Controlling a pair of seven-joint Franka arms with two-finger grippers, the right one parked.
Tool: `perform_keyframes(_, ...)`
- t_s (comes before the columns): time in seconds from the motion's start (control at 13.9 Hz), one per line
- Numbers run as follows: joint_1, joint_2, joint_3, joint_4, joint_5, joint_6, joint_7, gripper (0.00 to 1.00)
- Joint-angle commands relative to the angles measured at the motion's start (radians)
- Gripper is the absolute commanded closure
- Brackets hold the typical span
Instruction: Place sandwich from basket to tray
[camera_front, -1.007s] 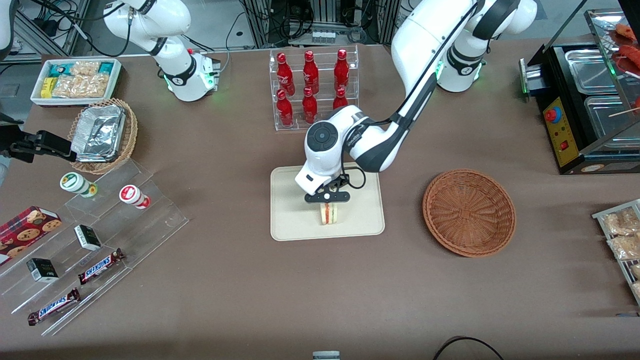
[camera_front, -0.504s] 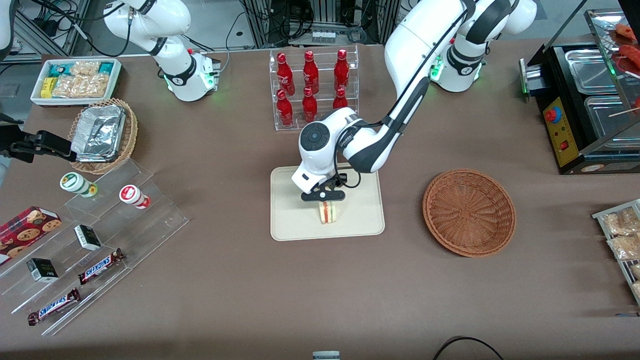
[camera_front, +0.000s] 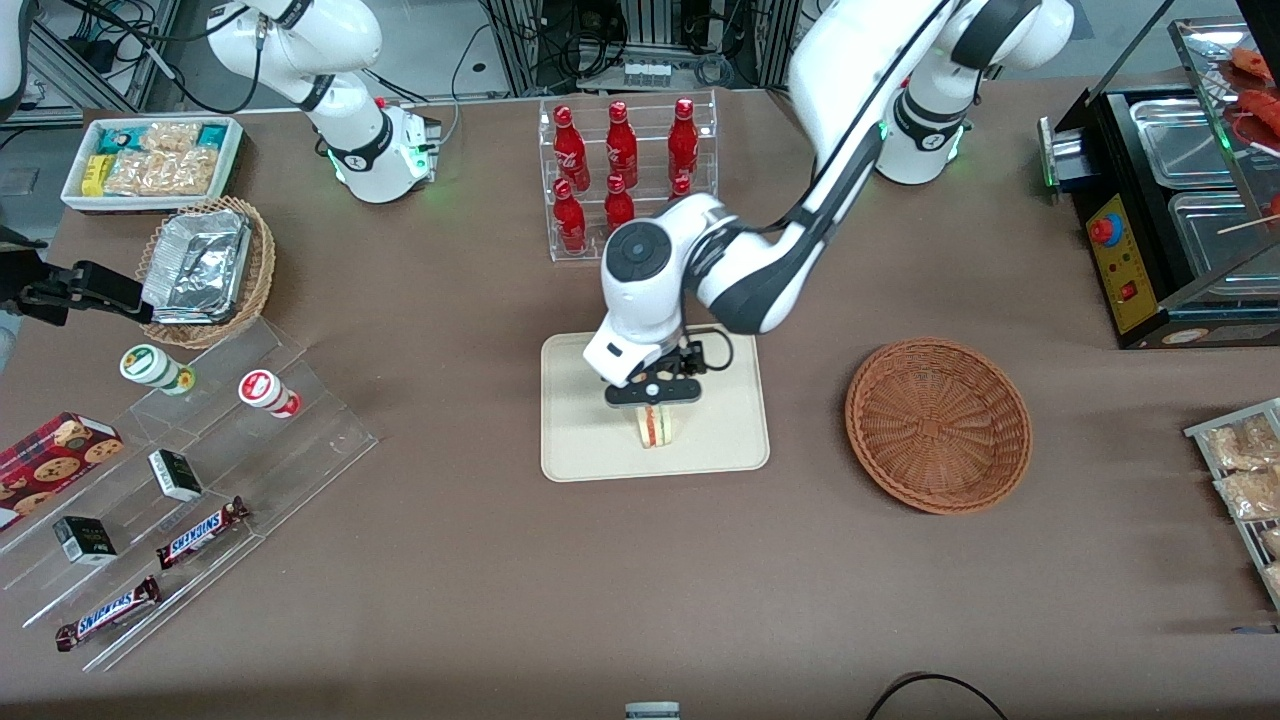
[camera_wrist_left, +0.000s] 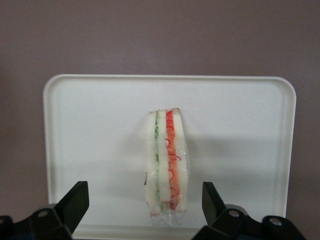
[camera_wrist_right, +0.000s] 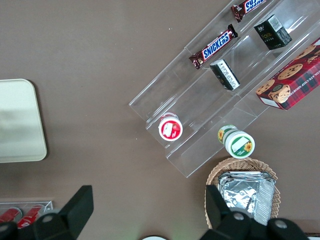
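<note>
The sandwich (camera_front: 656, 426) (camera_wrist_left: 167, 162) stands on its edge on the cream tray (camera_front: 590, 450) (camera_wrist_left: 90, 125), red and green filling showing through clear wrap. My gripper (camera_front: 652, 398) (camera_wrist_left: 145, 205) hangs just above it, open, fingers (camera_wrist_left: 75, 202) well apart on either side with a gap to the bread. The reddish-brown basket (camera_front: 938, 425) lies on the table beside the tray, toward the working arm's end, with nothing in it.
A clear rack of red bottles (camera_front: 625, 170) stands farther from the front camera than the tray. Toward the parked arm's end are a tan basket of foil containers (camera_front: 205, 270), a white bin of snacks (camera_front: 150, 160) and acrylic steps (camera_front: 190, 480). A black warmer (camera_front: 1170, 220) stands at the working arm's end.
The gripper has let go of the sandwich and risen a little above it. The arm's elbow has lifted. The sandwich stays where it stood on the tray.
</note>
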Motion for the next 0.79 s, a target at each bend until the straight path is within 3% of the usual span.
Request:
perform_keyframes(0.0,0.101,-0.163,-0.004,-0.04,-0.046,-0.121,0.001,0.0)
perform_keyframes(0.36,0.206,-0.315,0.01,-0.045,-0.037,-0.322,0.016,0.0)
perform_keyframes(0.72,0.362,-0.424,0.013,-0.06,-0.051,-0.445,0.296,0.0)
